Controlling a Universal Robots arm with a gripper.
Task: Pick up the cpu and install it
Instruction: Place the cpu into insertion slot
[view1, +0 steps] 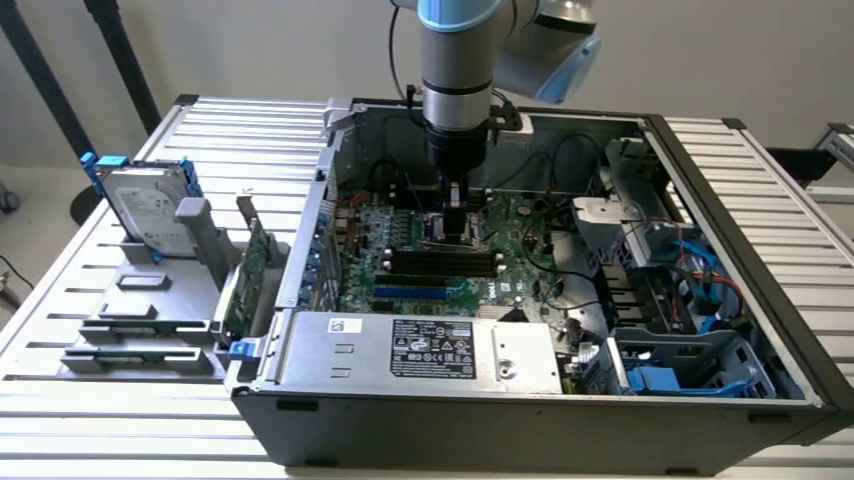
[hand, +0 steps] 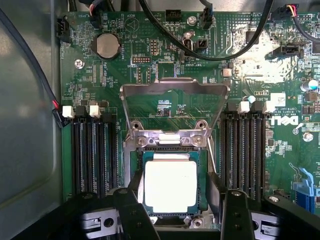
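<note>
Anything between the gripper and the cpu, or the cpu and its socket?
Nothing visible. The cpu lies in the socket on the green board, whose metal cover plate stands tilted up. The open gripper straddles the cpu. Black cables cross the board beyond the plate, clear of the socket.

One edge of the cpu (hand: 170, 186) partly out of sight behind the dark end effector (hand: 179, 200).

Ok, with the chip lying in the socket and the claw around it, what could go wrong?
The claw straddles the chip closely; a crooked move could nudge it askew. The metal clamp plate stands raised, so nothing locks the chip down. Black cables hang close and might snag.
</note>
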